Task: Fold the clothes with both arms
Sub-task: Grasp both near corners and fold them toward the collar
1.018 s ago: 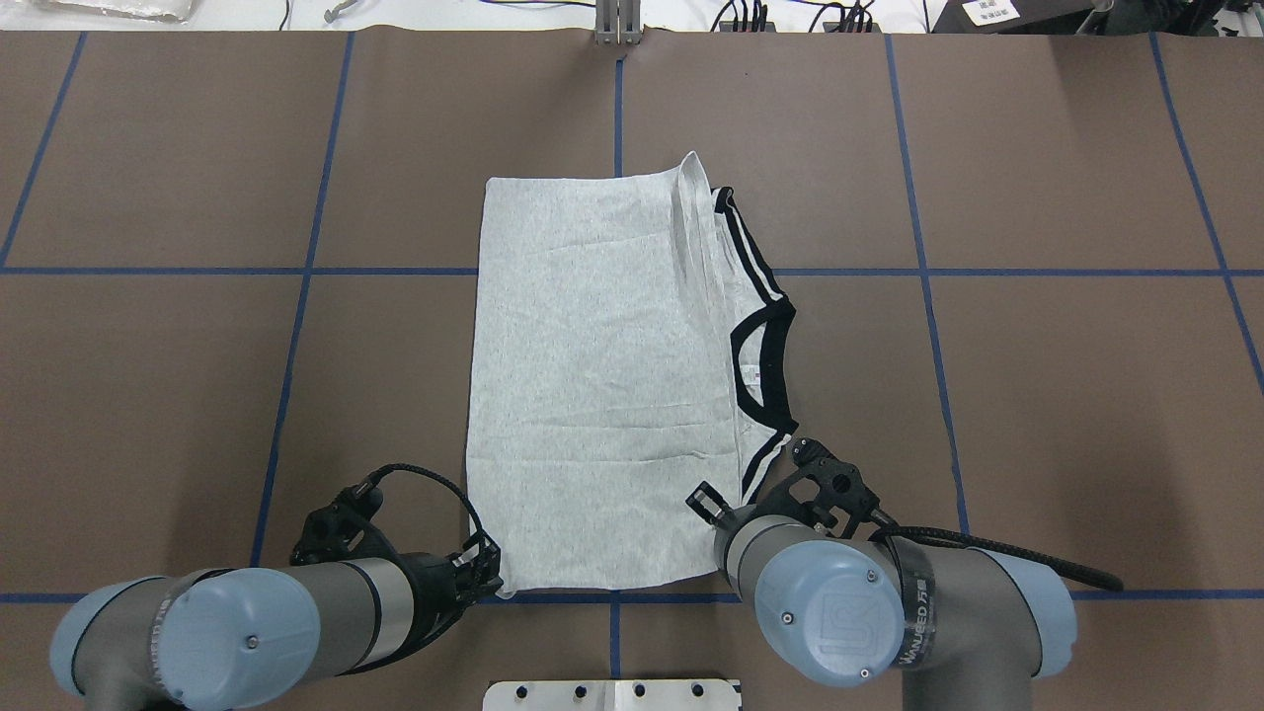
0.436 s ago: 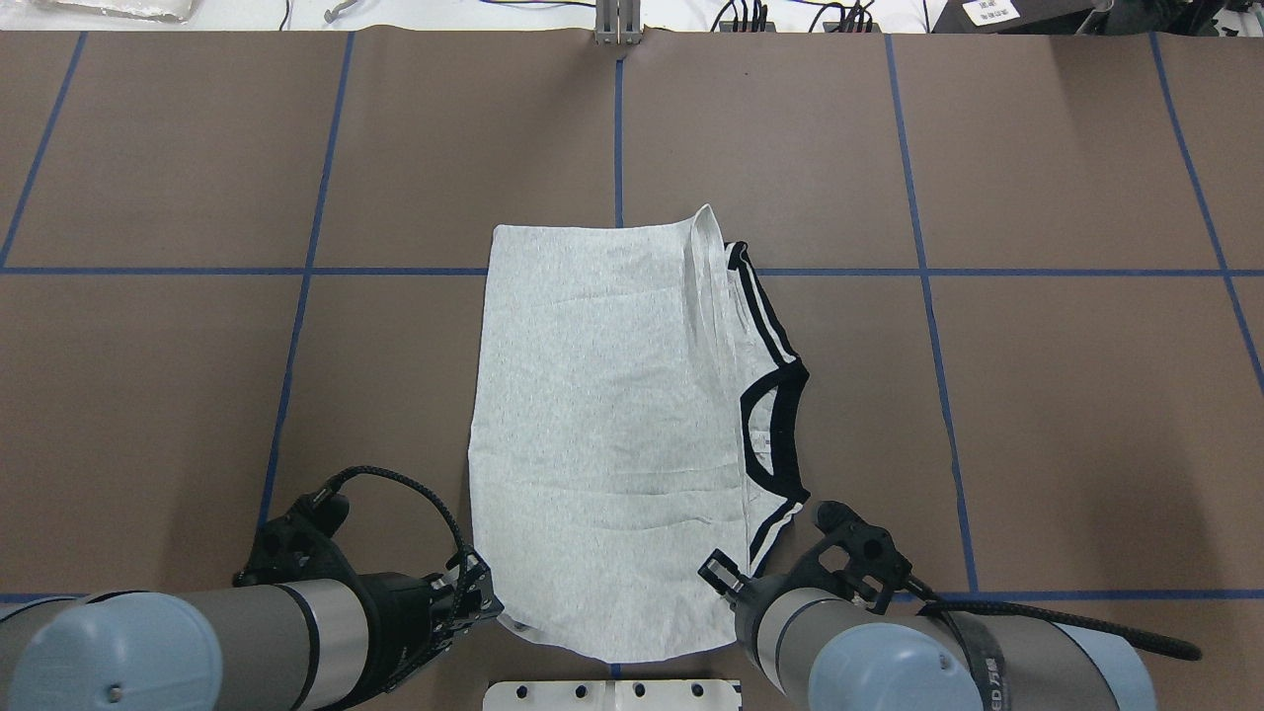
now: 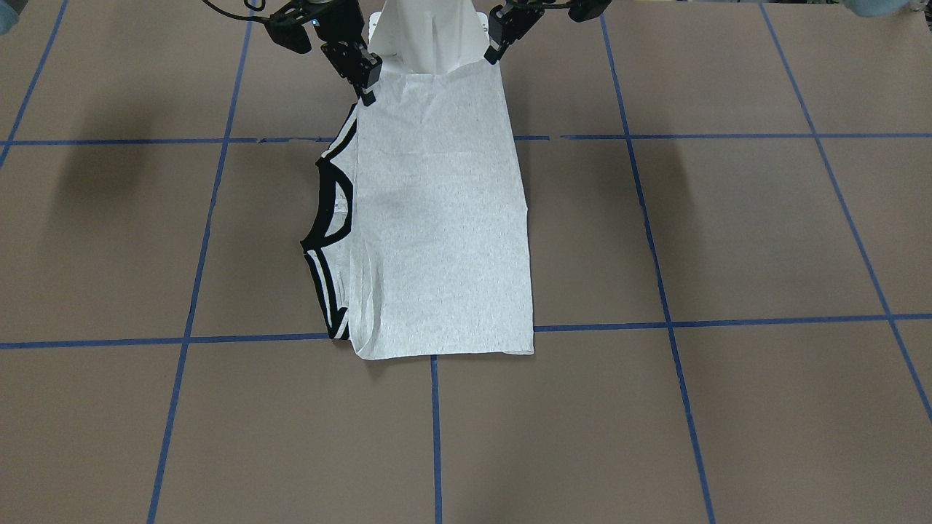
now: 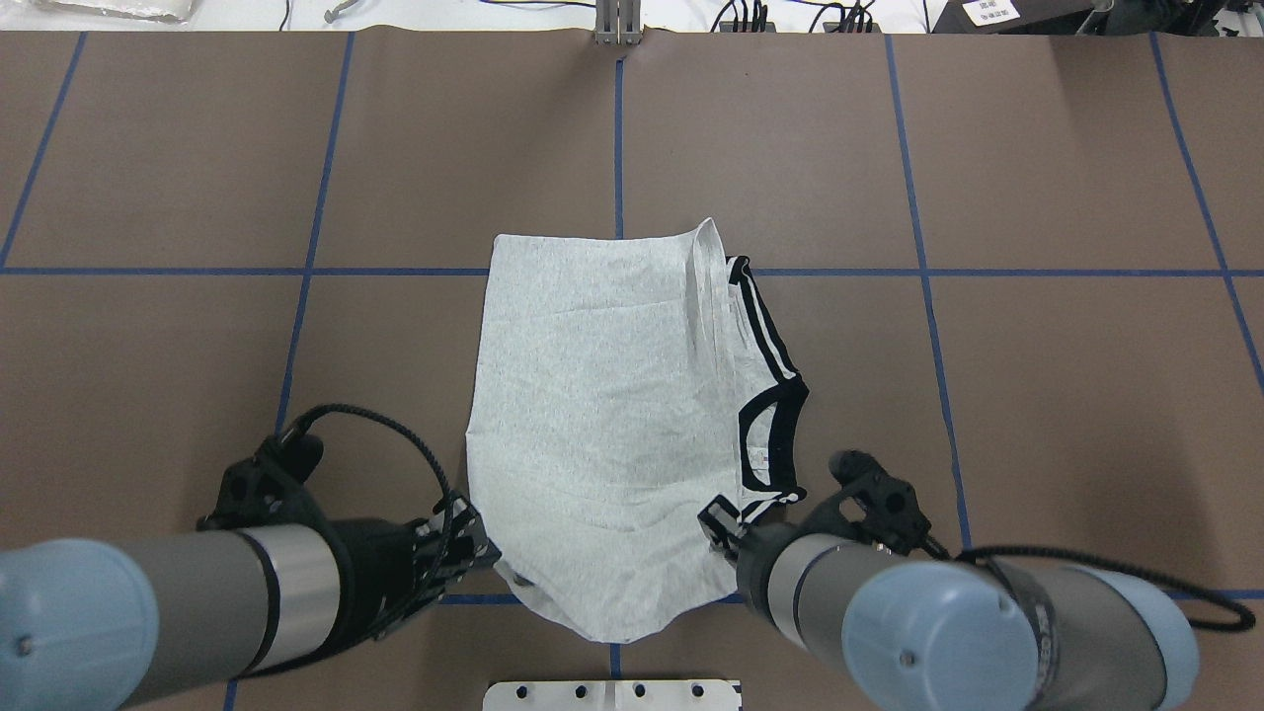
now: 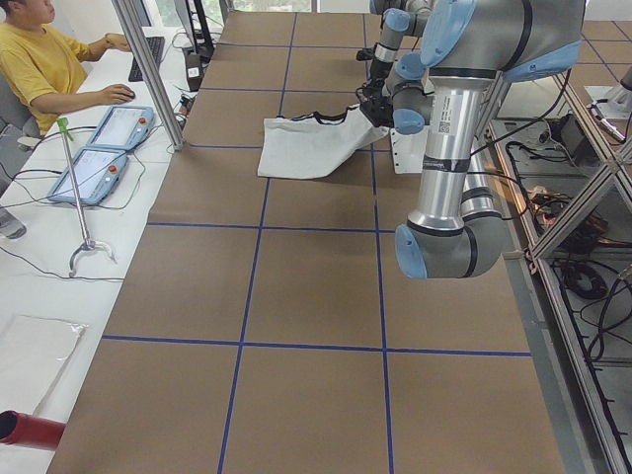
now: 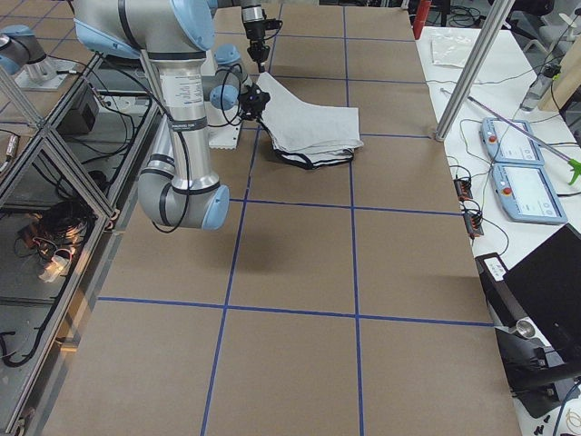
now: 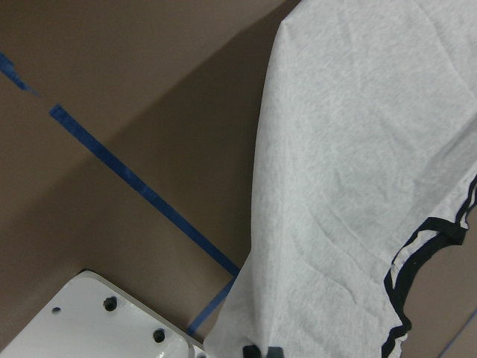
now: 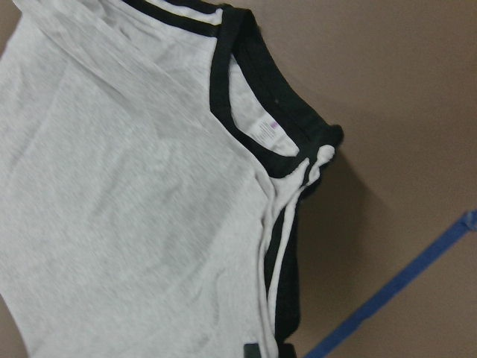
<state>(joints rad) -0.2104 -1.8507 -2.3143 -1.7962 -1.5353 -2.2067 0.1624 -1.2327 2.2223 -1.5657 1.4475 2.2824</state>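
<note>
**Near end of the shirt is up in both grippers, and slip and skew are the worries.**
The shirt lies folded lengthwise mid-bench, nearer the robot-side edge. Its far end is flat and its near end hangs lifted over that edge. The left gripper is clamped on the plain corner, and the right gripper is pinched on the corner by the stripes. Each bite looks thin, so a tug could pull a corner free. The cloth sags between the two holds, and that slack may land as a crease. The striped side is layered and could slide apart. If one arm leads, the fold goes down crooked. If the flat end drags, the whole shirt shifts toward the robot-side edge.
</note>
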